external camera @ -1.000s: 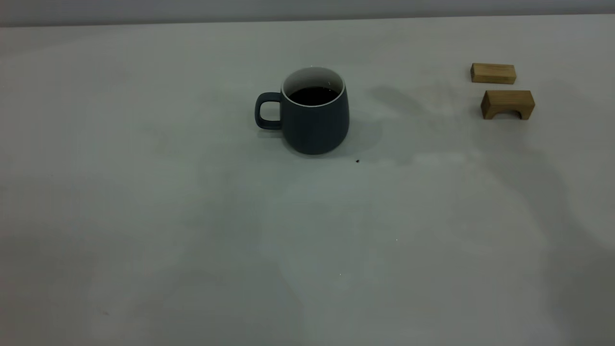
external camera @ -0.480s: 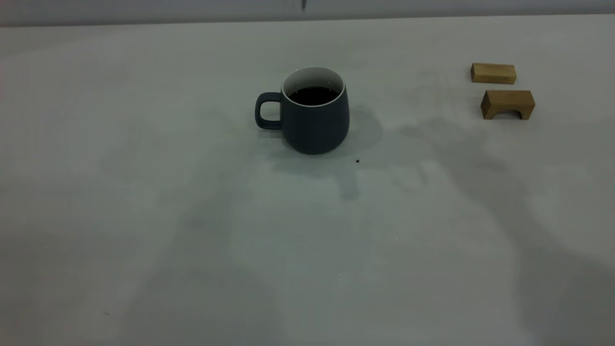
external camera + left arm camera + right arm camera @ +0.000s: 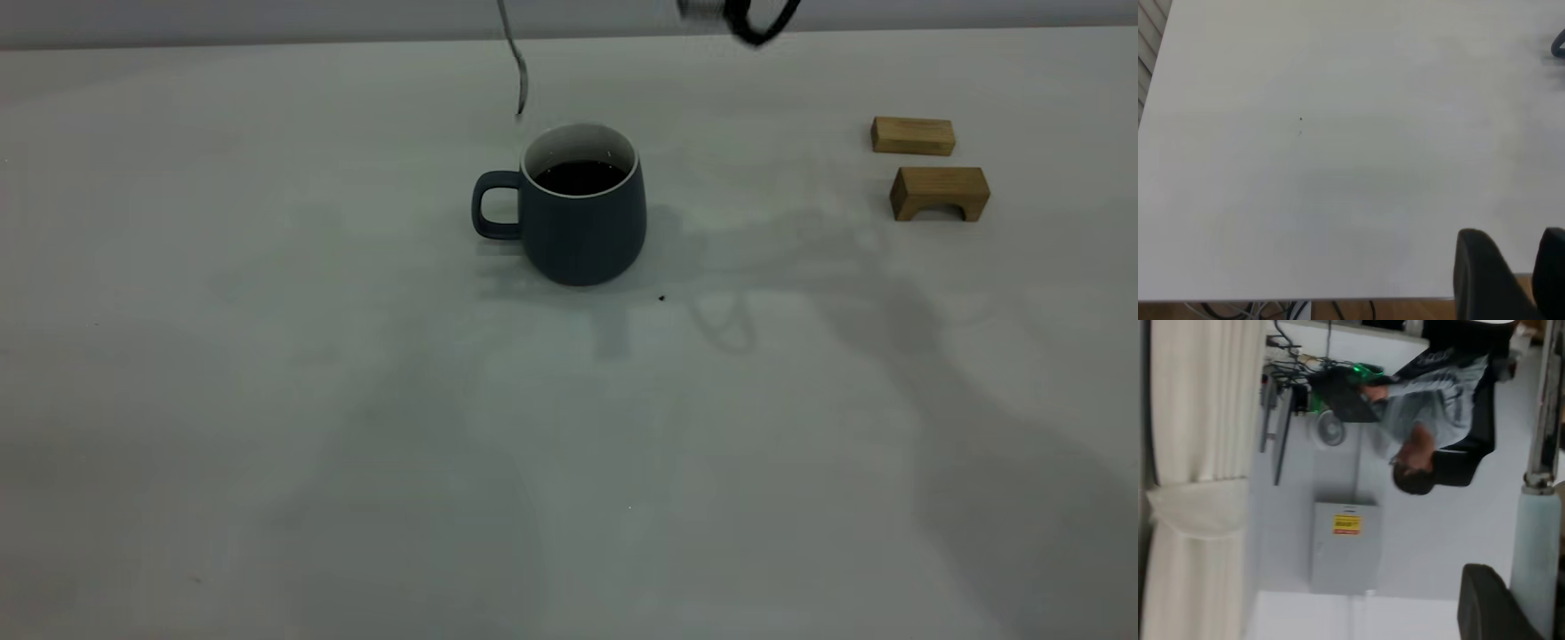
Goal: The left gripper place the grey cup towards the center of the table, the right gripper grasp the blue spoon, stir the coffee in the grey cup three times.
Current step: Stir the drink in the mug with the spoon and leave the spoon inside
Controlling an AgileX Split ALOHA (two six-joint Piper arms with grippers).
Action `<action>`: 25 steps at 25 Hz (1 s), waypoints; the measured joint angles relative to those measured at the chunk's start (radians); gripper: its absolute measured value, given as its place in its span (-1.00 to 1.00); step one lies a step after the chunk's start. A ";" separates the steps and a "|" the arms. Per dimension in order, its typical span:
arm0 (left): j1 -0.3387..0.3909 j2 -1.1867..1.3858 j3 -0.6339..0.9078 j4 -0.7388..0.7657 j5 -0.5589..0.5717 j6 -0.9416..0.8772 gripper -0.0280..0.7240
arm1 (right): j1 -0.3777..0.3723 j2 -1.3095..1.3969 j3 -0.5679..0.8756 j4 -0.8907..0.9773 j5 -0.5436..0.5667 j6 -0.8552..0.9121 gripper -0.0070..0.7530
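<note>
Right tool (image 3: 1511, 600) grips the blue spoon (image 3: 519, 76), hung beside the grey cup (image 3: 582, 209) mid-surface — stirring remains; left tool (image 3: 1508, 273), apparently open, idles.

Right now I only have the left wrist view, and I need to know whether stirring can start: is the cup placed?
Observer: Yes. The grey cup stands upright near the middle of the table, with coffee inside.
Operator: Where's the spoon?
Observer: The blue spoon hangs bowl-down above the cup, toward its handle side, not in the coffee.
Operator: Who holds it?
Observer: The right gripper; its wrist view shows the handle beside a finger.
</note>
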 joint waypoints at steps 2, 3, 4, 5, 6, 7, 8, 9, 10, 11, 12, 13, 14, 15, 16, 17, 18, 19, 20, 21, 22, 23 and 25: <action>0.000 0.000 0.000 0.000 0.000 0.000 -0.23 | -0.012 0.032 0.000 0.010 -0.005 0.000 -0.63; 0.000 0.000 0.000 0.000 0.000 0.000 -0.23 | -0.021 0.045 0.000 0.013 -0.006 0.000 -0.63; 0.000 0.000 0.000 0.000 0.000 0.000 -0.23 | -0.031 0.058 0.000 0.017 -0.008 -0.001 -0.63; 0.000 0.000 0.000 0.000 0.000 0.000 -0.23 | -0.039 0.071 0.000 0.021 -0.010 -0.006 -0.63; 0.000 0.000 0.000 0.000 0.000 0.000 -0.23 | -0.049 0.082 0.000 0.024 -0.012 -0.017 -0.63; 0.000 0.000 0.000 0.000 0.000 0.000 -0.23 | -0.058 0.091 0.000 0.029 -0.013 -0.032 -0.63; 0.000 0.000 0.000 0.000 0.000 0.000 -0.23 | -0.066 0.100 0.000 0.034 -0.015 -0.048 -0.63; 0.000 0.000 0.000 0.000 0.000 0.000 -0.23 | -0.072 0.110 -0.002 0.043 -0.015 -0.070 -0.63; 0.000 0.000 0.000 0.000 0.000 0.000 -0.23 | -0.075 0.119 -0.009 0.048 -0.015 -0.095 -0.63; 0.000 0.000 0.000 0.000 0.000 0.000 -0.23 | -0.079 0.131 -0.019 0.054 -0.016 -0.115 -0.63; 0.000 0.000 0.000 0.000 0.000 0.000 -0.23 | -0.081 0.145 -0.034 0.061 -0.016 -0.136 -0.63; 0.000 0.000 0.000 0.000 0.000 0.000 -0.23 | -0.081 0.159 -0.049 0.067 -0.017 -0.153 -0.63; 0.000 0.000 0.000 0.000 0.000 0.000 -0.23 | -0.081 0.169 -0.060 0.073 -0.017 -0.162 -0.63; 0.000 0.000 0.000 0.000 0.000 0.000 -0.23 | -0.081 0.178 -0.063 0.077 -0.018 -0.167 -0.63; 0.000 0.000 0.000 0.000 0.000 0.000 -0.23 | -0.081 0.187 -0.067 0.078 -0.018 -0.170 -0.63; 0.000 0.000 0.000 0.000 0.000 0.000 -0.23 | -0.081 0.192 -0.068 0.078 -0.018 -0.171 -0.63; 0.000 0.000 0.000 0.000 0.000 0.000 -0.23 | -0.082 0.197 -0.069 0.078 -0.018 -0.173 -0.63; 0.000 0.000 0.000 0.000 0.000 0.000 -0.23 | -0.082 0.204 -0.070 0.078 -0.018 -0.173 -0.63; 0.000 0.000 0.000 0.000 0.000 0.000 -0.23 | -0.082 0.209 -0.070 0.080 -0.018 -0.173 -0.63; 0.000 0.000 0.000 0.000 0.000 0.000 -0.23 | -0.082 0.214 -0.070 0.081 -0.018 -0.174 -0.63; 0.000 0.000 0.000 0.000 0.000 0.000 -0.23 | -0.082 0.222 -0.070 0.081 -0.016 -0.174 -0.63; 0.000 0.000 0.000 0.000 0.000 0.000 -0.23 | -0.082 0.230 -0.070 0.085 -0.007 -0.174 -0.63; 0.000 0.000 0.000 0.000 0.000 0.000 -0.23 | -0.083 0.246 -0.070 0.086 0.003 -0.174 -0.63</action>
